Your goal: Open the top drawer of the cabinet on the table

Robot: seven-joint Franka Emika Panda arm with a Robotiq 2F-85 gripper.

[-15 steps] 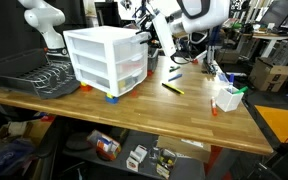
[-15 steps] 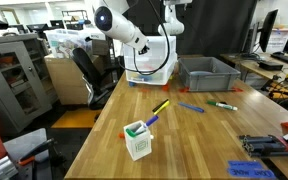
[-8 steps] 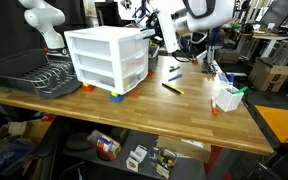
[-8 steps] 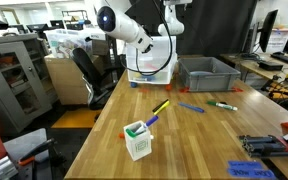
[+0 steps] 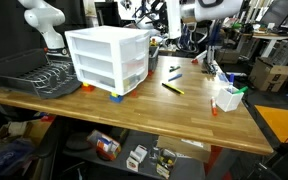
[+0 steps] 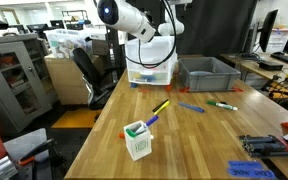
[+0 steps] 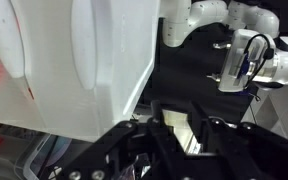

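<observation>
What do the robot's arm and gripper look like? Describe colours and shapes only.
The arm is built of glossy white, rounded segments, with a dark round cap at one joint. The gripper is black, with angular, linked fingers.

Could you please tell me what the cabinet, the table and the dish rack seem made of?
The cabinet looks like plastic: white frame, translucent drawers. The table top seems wood: light-brown, faint plank lines, matte. The dish rack appears to be a dark tray with silvery wire inside, probably metal, given its thin bars.

My view: cabinet [image 5: 106, 58] on table [image 5: 144, 115]; dish rack [image 5: 29, 72] just beside at cabinet's 9 o'clock; markers [image 5: 172, 88] at 3 o'clock, small container [image 5: 227, 98] farther that way.
</observation>
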